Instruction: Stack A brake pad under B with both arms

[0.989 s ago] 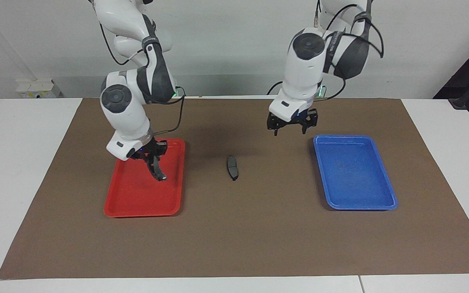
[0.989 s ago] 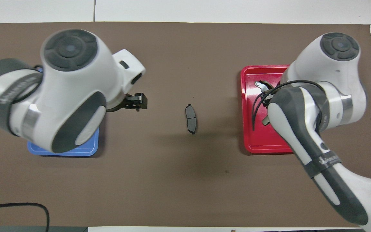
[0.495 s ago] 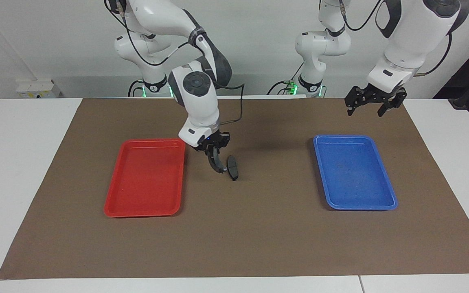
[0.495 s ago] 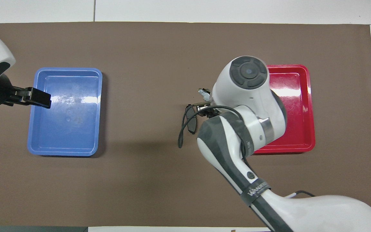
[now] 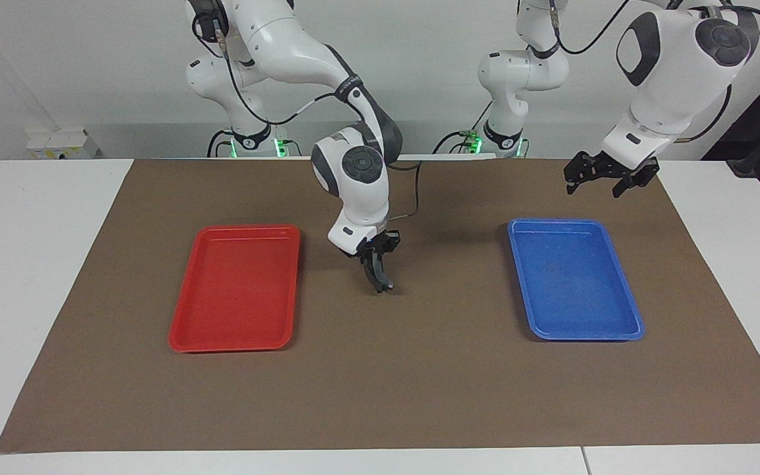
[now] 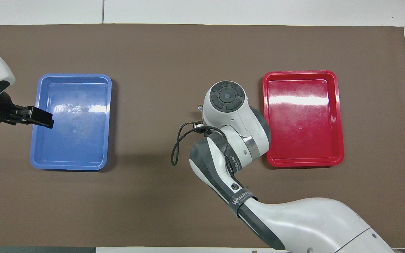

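Right tool (image 5: 376,254) was low over the middle of the brown mat (image 5: 380,396), between the red tray (image 5: 235,287) and the blue tray (image 5: 574,280), clenched on B (image 5: 379,272). The black crescent hung tip-down from it, its lower end at or just above the mat; contact could not be told. A brake pad was not visible in either view: the hanging crescent and the right arm's wrist covered that middle spot. Left tool (image 5: 607,175) was raised, released and empty, over the outer side of the blue tray, at the left arm's end of the bench (image 5: 37,264). Both trays held nothing.
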Available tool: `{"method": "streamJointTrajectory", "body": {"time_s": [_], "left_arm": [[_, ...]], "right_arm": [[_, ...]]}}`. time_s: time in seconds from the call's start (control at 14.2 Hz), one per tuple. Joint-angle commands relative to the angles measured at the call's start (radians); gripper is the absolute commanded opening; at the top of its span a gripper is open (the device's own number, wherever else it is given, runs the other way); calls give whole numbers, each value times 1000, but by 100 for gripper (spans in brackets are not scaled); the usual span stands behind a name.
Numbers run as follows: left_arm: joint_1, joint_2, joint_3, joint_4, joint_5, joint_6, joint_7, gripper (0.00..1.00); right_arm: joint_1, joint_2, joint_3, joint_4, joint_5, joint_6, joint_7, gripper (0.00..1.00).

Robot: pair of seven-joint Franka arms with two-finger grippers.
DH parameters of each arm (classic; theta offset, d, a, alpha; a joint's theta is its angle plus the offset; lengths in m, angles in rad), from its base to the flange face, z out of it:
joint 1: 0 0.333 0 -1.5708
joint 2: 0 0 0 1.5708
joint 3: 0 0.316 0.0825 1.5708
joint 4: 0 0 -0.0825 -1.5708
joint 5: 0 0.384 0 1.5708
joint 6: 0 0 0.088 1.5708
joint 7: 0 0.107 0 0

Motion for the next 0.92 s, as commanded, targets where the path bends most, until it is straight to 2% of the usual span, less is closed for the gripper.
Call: {"method": "streamJointTrajectory", "body": {"time_s": [0.0,0.49,0.85], "left_arm": [[-5,-37,13,-59,-18,29,23,100],[-3,-37,22,-101,-18,135,74,100],[-5,-23,11,-49,-18,115,80,100]], "right_arm": [[5,12,0,14,12,17,0,0],[0,12,0,-15,12,48,-6,0],[-5,12,0,-18,15,51,-6,0]]}}
